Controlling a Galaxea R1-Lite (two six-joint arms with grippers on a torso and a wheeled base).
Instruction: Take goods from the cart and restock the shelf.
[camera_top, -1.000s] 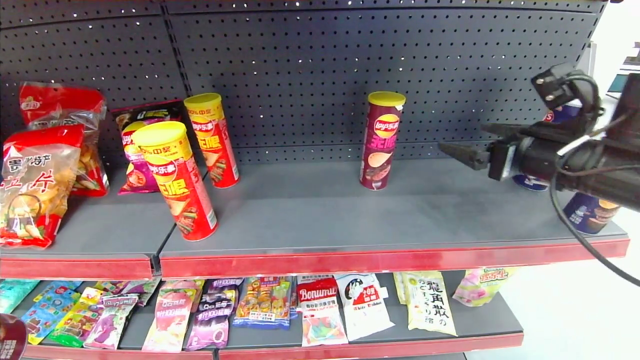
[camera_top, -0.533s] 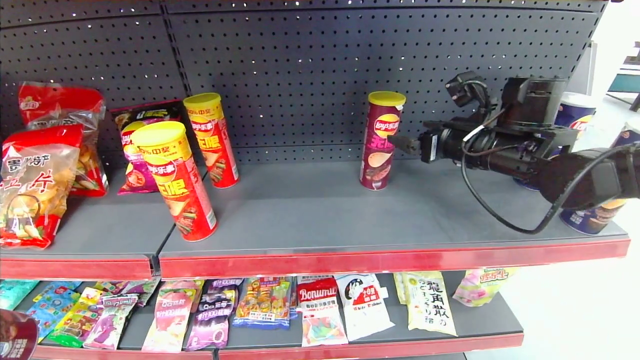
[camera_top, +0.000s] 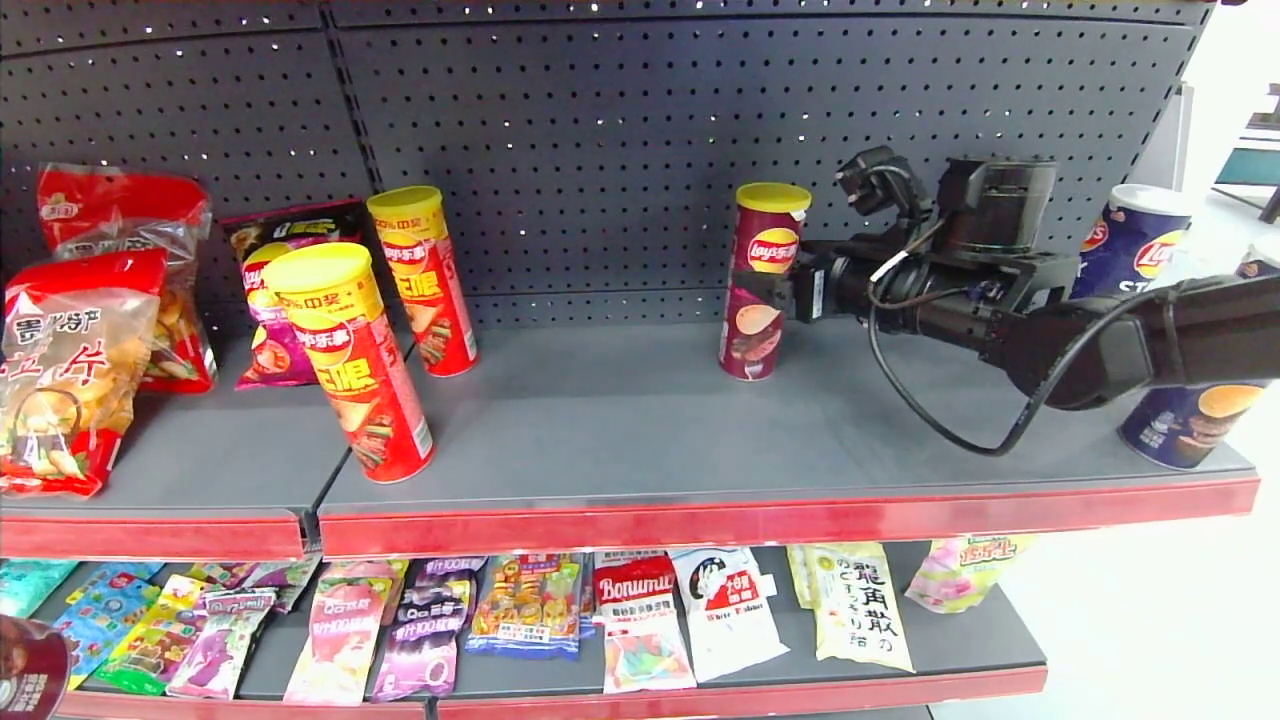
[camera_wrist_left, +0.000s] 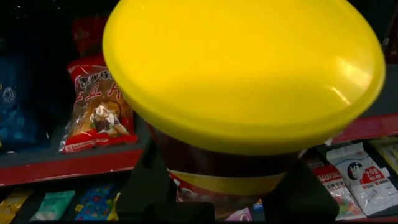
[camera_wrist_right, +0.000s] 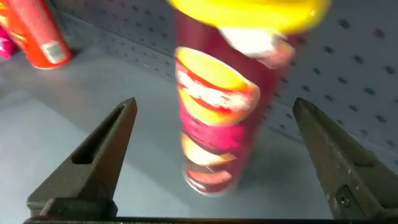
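Note:
A maroon chips can (camera_top: 765, 275) with a yellow lid stands upright at the back of the grey shelf (camera_top: 640, 430). My right gripper (camera_top: 772, 292) comes in from the right and is open, with one finger on each side of that can. In the right wrist view the maroon can (camera_wrist_right: 217, 137) stands between the spread fingers (camera_wrist_right: 99, 155) of the right gripper (camera_wrist_right: 214, 106), without visible contact. My left gripper (camera_wrist_left: 224, 186) is shut on a second maroon can (camera_wrist_left: 242, 68) with a yellow lid. A bit of this can (camera_top: 22, 678) shows at the lower left of the head view.
Two red cans (camera_top: 350, 360) (camera_top: 425, 280) and snack bags (camera_top: 70, 370) stand on the shelf's left part. Blue cans (camera_top: 1135, 240) (camera_top: 1185, 420) stand at its right end. Open shelf floor lies in the middle. Small packets (camera_top: 640, 620) line the lower shelf.
My right arm has swung left along the shelf from its right end to the maroon can, and its open fingers now flank the can. The can has not moved.

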